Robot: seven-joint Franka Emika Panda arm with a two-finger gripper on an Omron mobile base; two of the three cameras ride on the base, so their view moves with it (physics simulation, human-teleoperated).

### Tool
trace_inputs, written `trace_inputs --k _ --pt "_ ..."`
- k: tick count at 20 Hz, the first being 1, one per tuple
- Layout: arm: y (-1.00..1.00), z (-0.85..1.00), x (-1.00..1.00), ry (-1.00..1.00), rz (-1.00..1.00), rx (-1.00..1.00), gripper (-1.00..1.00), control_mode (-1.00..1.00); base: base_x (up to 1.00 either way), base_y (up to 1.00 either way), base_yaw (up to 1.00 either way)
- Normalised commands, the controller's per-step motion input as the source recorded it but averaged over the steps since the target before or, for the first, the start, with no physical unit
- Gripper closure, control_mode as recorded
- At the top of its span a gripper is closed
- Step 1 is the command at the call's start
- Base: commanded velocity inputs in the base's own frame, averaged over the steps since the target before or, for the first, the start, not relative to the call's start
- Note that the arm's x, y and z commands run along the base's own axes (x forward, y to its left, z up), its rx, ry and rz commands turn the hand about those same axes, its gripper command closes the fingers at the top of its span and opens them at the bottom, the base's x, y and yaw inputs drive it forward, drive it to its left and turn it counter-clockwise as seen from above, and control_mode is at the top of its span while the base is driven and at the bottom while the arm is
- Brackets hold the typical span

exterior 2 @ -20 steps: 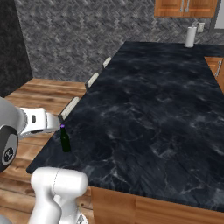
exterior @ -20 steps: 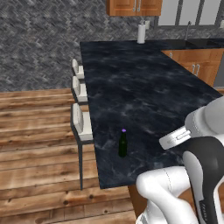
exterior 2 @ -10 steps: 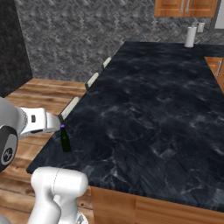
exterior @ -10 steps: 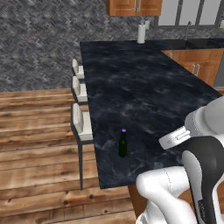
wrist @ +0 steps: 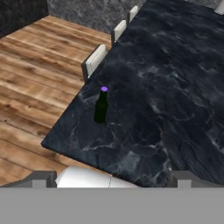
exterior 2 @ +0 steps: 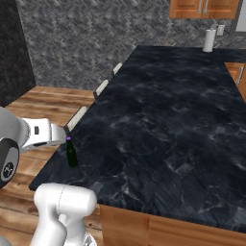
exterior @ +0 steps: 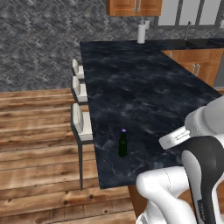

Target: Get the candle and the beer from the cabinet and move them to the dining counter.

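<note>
Arm's folded up tight over its base at the near end, elbow bent and wrist pulled back high, with the gripper [wrist: 111, 177] wide open, both finger tips spread well apart and holding nothing.

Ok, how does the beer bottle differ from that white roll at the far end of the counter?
The beer bottle is dark green with a purple cap; the paper-towel roll is plain white. The bottle stands near the counter's close corner, by the stools; the roll stands at the far end, near the wall. The bottle narrows to a neck; the roll is a straight cylinder. Both stand upright on the black counter, untouched.
</note>
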Motion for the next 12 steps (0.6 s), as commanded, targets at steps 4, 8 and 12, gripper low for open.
trace_inputs --k 4,8,12 --pt "0.00 0.00 0.00 0.00 0.00 0.00 -1.00 1.00 0.00 0.00 0.00" --pt "0.00 0.00 0.00 0.00 0.00 0.00 -1.00 1.00 0.00 0.00 0.00" --pt "0.00 0.00 0.00 0.00 0.00 0.00 -1.00 1.00 -0.26 0.00 0.00"
